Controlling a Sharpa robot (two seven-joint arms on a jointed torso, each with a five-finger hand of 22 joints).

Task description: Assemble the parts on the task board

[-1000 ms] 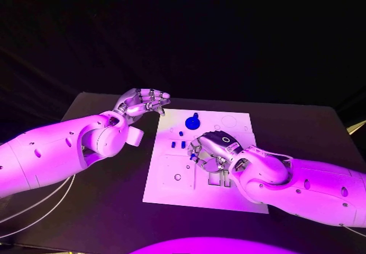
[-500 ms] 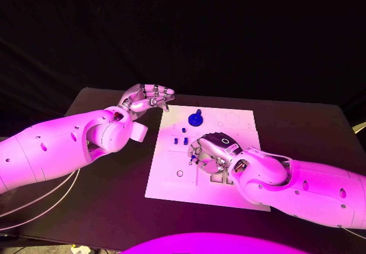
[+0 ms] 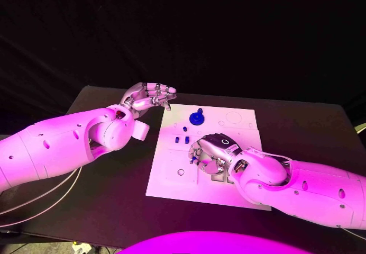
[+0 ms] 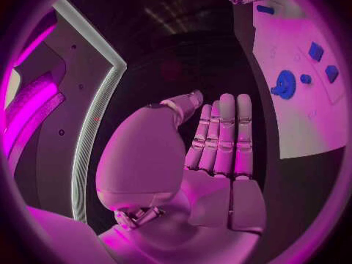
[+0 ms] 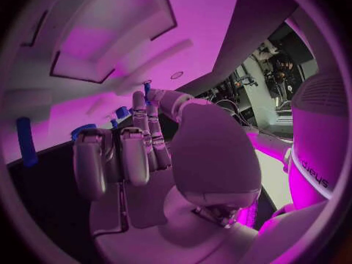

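From the head camera I see the white board (image 3: 172, 182) lying mid-bench (image 3: 91, 211), with a round blue part (image 3: 197, 118) near its far edge and two small blue parts (image 3: 180, 140) just beside each other a little nearer me. My left robot hand (image 3: 148, 97) hangs over the bench just beyond the board's far left corner, its fingers held out nearly straight, with nothing in them that I can see. My right robot hand (image 3: 212, 154) hovers over the middle of the board, fingers bent beside a small blue part (image 5: 121, 112), though I cannot tell whether it grips anything.
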